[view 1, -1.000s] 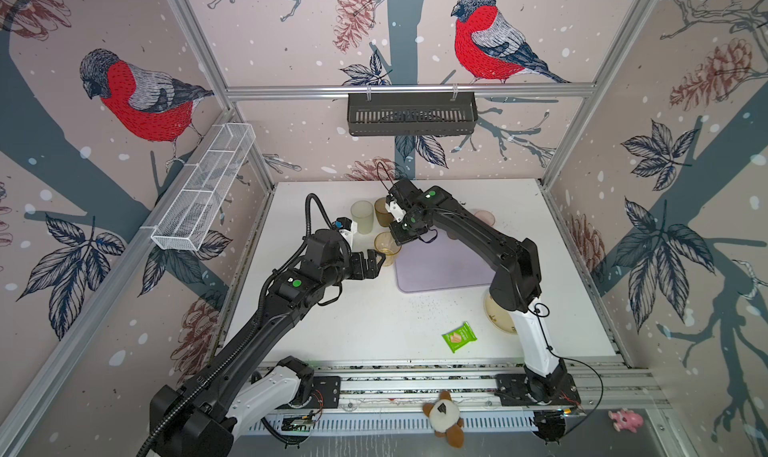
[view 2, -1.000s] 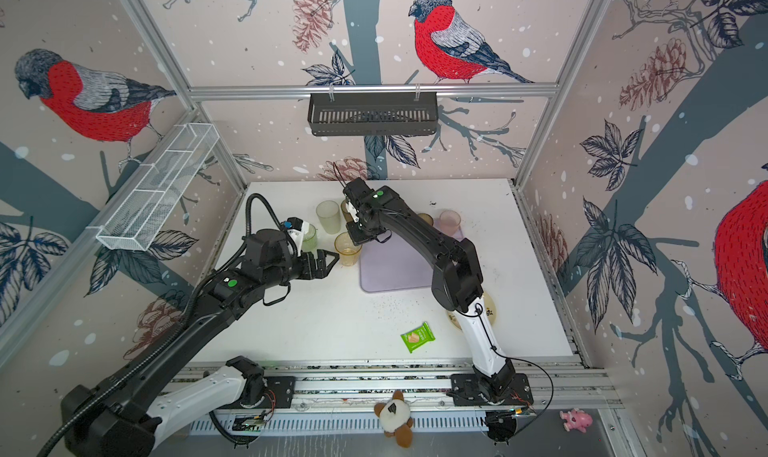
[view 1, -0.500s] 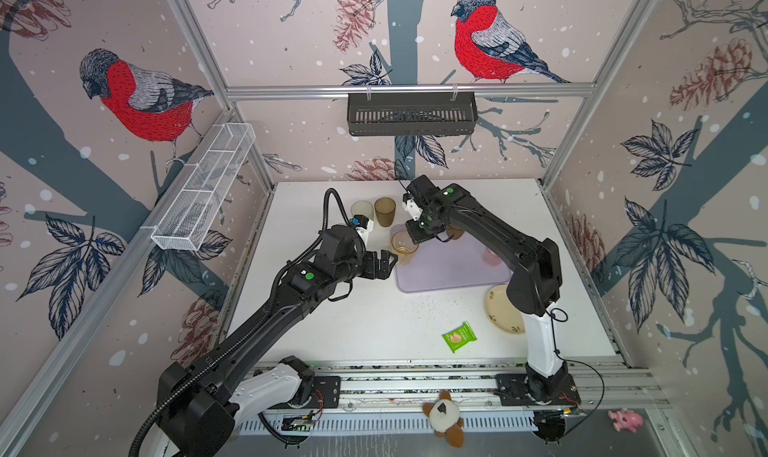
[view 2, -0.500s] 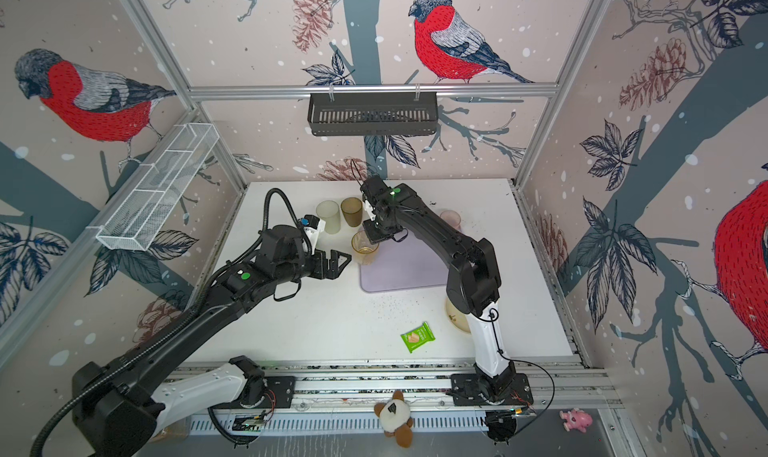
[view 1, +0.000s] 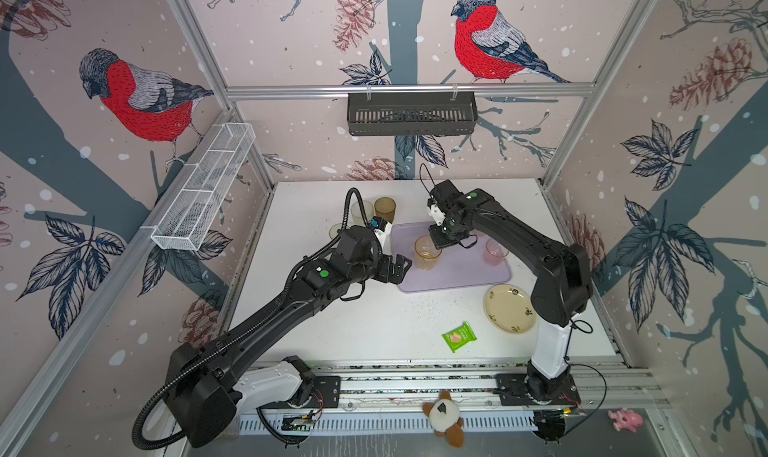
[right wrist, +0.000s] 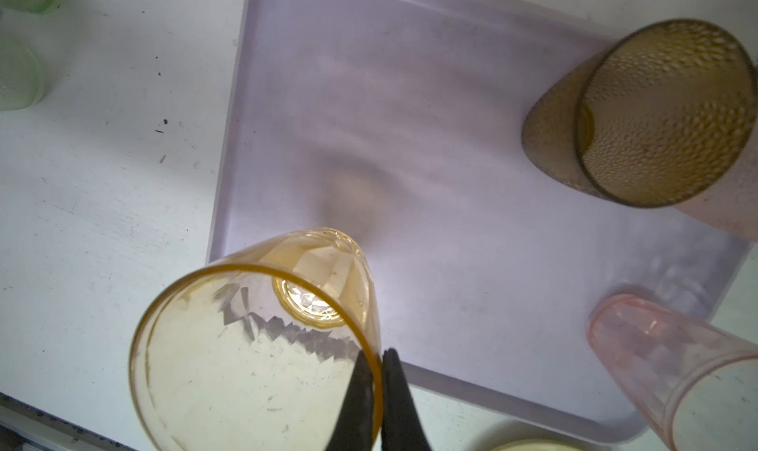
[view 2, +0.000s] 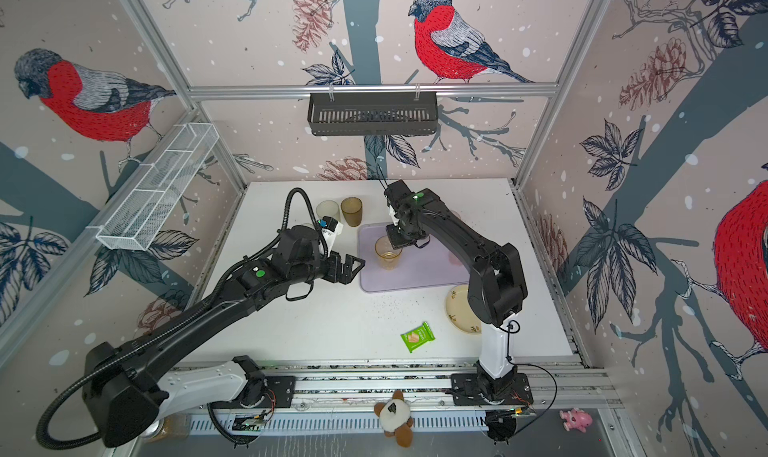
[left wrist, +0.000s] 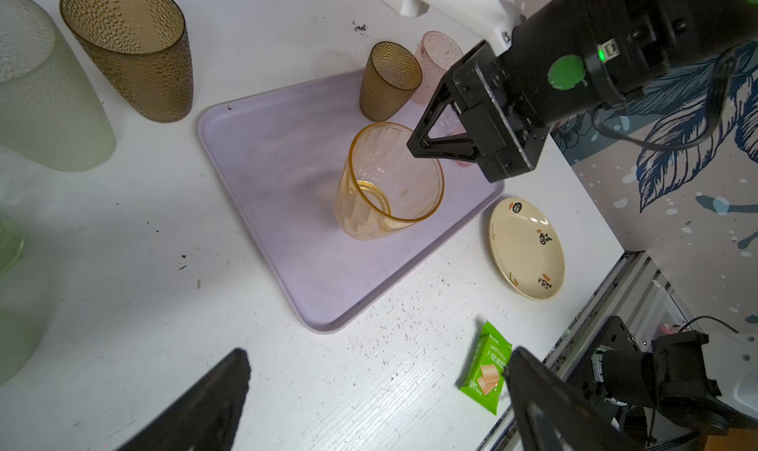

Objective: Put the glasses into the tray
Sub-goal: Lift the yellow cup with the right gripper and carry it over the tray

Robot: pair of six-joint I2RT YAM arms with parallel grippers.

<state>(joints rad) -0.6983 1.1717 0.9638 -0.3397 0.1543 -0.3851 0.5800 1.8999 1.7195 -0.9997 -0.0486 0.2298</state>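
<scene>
Right wrist view: the right gripper [right wrist: 377, 360] pinches the rim of the amber tumbler [right wrist: 254, 346] over the lilac tray [right wrist: 451, 161] — a brown tumbler [right wrist: 656, 112] and a pink tumbler [right wrist: 676, 367] stand on it. The left gripper [view 1: 400, 268] gapes wide, empty — beside the tray's edge.

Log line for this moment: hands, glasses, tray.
right hand: shut on amber glass | amber glass: over tray | left hand: open, empty | in tray: brown glass, pink glass

Your two black arms, left arm [view 1: 266, 326] and right arm [view 1: 552, 268], each carry a green dot [view 1: 323, 273] and white base link [view 1: 270, 382]; the right gripper [left wrist: 415, 145] has triangular black fingers [left wrist: 455, 152].
</scene>
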